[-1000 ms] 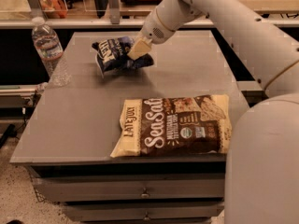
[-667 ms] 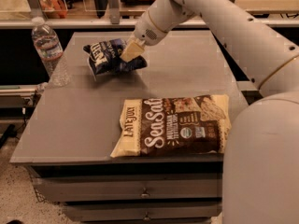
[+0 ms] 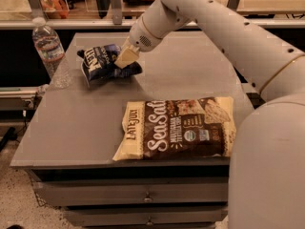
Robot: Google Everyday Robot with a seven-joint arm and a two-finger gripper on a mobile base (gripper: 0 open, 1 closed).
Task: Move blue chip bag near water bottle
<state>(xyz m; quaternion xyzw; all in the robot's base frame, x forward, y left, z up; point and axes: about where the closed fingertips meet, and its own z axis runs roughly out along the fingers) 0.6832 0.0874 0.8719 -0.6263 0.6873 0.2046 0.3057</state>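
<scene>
Blue chip bag point(image 3: 100, 63) was pinched at its right edge in your gripper point(image 3: 127, 57), low over the table's point(image 3: 86, 123) back-left part. Held that way, it looked ready for carrying to the water bottle point(image 3: 47, 46) nearby on the left.

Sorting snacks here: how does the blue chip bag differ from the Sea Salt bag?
The blue chip bag is small and navy; the Sea Salt bag is far larger, cream and brown. The blue chip bag is crumpled, gripped by the tool at the table's far side; the Sea Salt bag lies flat, untouched, near the front. Both are snack bags.
</scene>
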